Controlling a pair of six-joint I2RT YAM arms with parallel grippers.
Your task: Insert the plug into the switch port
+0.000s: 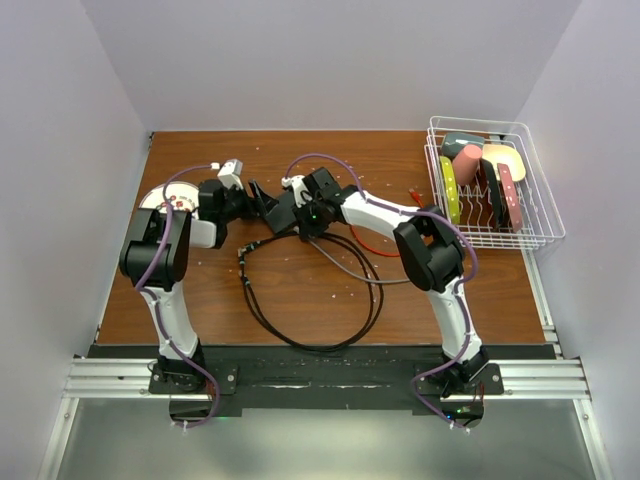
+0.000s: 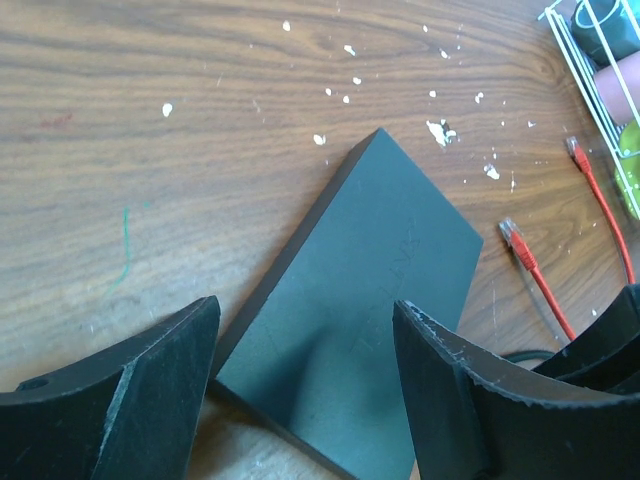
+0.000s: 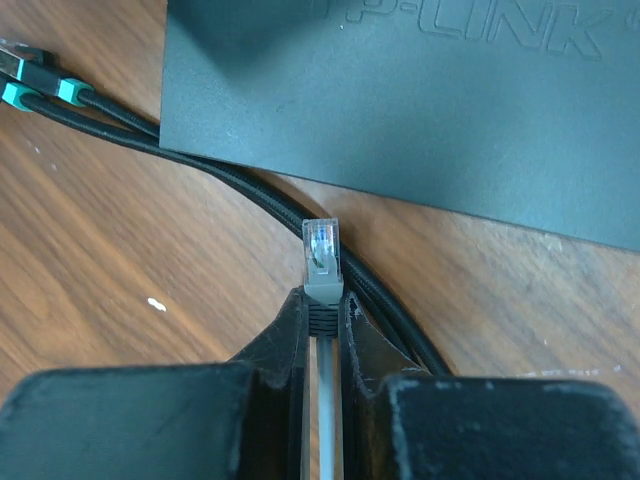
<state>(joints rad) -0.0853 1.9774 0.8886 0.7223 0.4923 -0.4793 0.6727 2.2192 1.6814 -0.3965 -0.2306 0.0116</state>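
Plug (image 3: 322, 258): clear connector with a grey boot, pinched between the fingers of the right gripper (image 3: 322, 300), which is closed narrow on it. Its grey lead runs back between the fingers. The plug tip points at the near edge of the black switch box (image 3: 400, 100) and stands just short of it, not touching. A strip of worktop (image 3: 120, 260) lies between them, crossed by a black braided cable (image 3: 250, 190).

Switch box: lies flat on the worktop, lettered top face up. No port row can be made out in any view.

Left gripper (image 2: 305, 320): jaws wide, one finger on either side of one end of the box. Contact with the box cannot be confirmed.

Surroundings: two teal-collared plugs (image 3: 40, 90) on black cables lie beside the box corner. A red cable (image 2: 540, 285) with a clear plug lies on the worktop beyond the box. A white wire basket (image 1: 545, 215) sits at the right rear of the worktop.
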